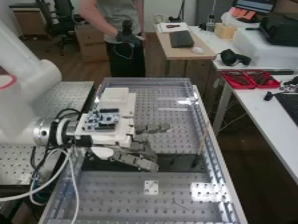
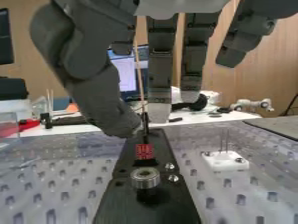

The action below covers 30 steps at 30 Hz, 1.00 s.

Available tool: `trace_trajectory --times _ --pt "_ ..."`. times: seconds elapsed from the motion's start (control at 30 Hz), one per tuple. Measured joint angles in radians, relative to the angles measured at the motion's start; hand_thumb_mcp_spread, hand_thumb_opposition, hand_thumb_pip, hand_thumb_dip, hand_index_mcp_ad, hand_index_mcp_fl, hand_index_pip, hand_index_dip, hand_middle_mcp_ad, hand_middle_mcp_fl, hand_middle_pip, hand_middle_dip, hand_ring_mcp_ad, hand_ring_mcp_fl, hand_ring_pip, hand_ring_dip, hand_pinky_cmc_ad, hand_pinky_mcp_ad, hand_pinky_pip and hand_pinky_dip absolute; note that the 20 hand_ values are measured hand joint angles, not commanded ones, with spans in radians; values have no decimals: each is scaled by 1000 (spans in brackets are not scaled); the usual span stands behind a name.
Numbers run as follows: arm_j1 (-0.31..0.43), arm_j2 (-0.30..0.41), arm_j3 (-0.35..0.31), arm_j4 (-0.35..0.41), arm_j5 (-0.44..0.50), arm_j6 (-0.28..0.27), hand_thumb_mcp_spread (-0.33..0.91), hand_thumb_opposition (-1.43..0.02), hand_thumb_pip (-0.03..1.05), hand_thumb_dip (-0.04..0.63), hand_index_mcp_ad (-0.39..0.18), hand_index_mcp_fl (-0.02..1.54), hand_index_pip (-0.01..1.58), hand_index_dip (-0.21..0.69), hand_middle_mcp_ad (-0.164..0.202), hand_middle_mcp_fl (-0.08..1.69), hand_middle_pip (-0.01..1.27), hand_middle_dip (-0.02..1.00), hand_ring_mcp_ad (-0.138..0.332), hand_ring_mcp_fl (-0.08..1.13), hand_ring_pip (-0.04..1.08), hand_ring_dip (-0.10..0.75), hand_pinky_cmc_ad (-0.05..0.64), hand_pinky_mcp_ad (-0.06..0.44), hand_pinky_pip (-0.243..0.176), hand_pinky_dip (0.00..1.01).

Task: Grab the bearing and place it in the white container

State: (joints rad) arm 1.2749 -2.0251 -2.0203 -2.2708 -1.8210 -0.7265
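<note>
- Early in the task, by my reading: the bearing (image 2: 145, 176) is on the bar (image 2: 143, 212), not lifted, so the grasp, the carry and the placing are all left.
- The hand (image 1: 141, 147) is over the bench (image 1: 106, 200), reaching in the high view towards 3 to 4 o'clock; that approach looks like the only part done.
- Which thing is the container I cannot tell. A white box (image 1: 115, 95), at about 11 o'clock from the fingers in the high view, may be it.
- For what follows, 12 o'clock is the bar's end away from the wrist.
- The bearing lies below the fingers (image 2: 159, 75) and thumb (image 2: 100, 100), clear of both; how far forward of it the tips reach is hard to judge.
- Fingers and thumb are apart, the fingers fairly straight, clamped on nothing.
- At 12 o'clock from the bearing, further along the bar, is a red part (image 2: 144, 151); at about 2 o'clock, off the bar, a white block (image 2: 229, 161) with thin pins.
- Next, I judge, the hand must come lower and bring thumb and fingers to either side of the bearing; the red part close by could get knocked.
</note>
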Motion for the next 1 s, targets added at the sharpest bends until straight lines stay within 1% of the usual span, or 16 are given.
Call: trace_trajectory --times 0.03,0.23,0.37,0.4,0.47,0.57,0.63,0.67,0.7,0.83,1.0 --pt "-1 -2 0 0 -1 0 557 -878 747 349 -138 44 101 -188 47 206 1103 721 99 12 688 590 316 220 -89 178" --pt "-5 -20 -3 18 -12 11 557 -878 747 349 -138 44 101 -188 47 234 1117 721 99 10 684 593 314 223 -89 178" --pt "-6 -29 -9 37 -16 25 557 -878 747 349 -138 44 101 -188 47 234 1117 721 99 12 668 590 314 223 -89 178" --pt "-6 -31 -10 42 -17 27 557 -878 747 349 -138 40 101 -188 47 234 1117 717 99 9 635 588 314 220 -89 178" --pt "-6 -35 -14 54 -19 30 557 -878 747 349 -138 37 101 -188 51 230 1117 717 99 5 623 588 314 220 -93 176" --pt "-7 -40 -18 71 -21 30 555 -880 759 346 -138 37 101 -188 51 230 1114 714 98 5 613 581 314 222 -93 176" --pt "-8 -44 -21 73 -24 28 552 -880 763 349 -136 37 101 -188 51 234 1114 709 82 10 621 585 314 220 -89 176" --pt "-9 -46 -22 76 -25 28 552 -883 763 349 -136 37 101 -188 51 230 1114 709 82 9 602 581 314 220 -89 176" --pt "-9 -47 -23 82 -26 28 557 -892 763 349 -136 37 101 -188 51 234 1114 709 84 10 600 569 314 223 -89 176" --pt "-12 -56 -26 96 -32 17 557 -892 761 349 -136 37 101 -188 51 232 1114 705 80 10 600 569 314 223 -89 176" --pt "-15 -69 -30 127 -37 19 557 -892 770 349 -136 38 101 -188 51 232 1114 696 84 7 600 569 314 223 -89 176"
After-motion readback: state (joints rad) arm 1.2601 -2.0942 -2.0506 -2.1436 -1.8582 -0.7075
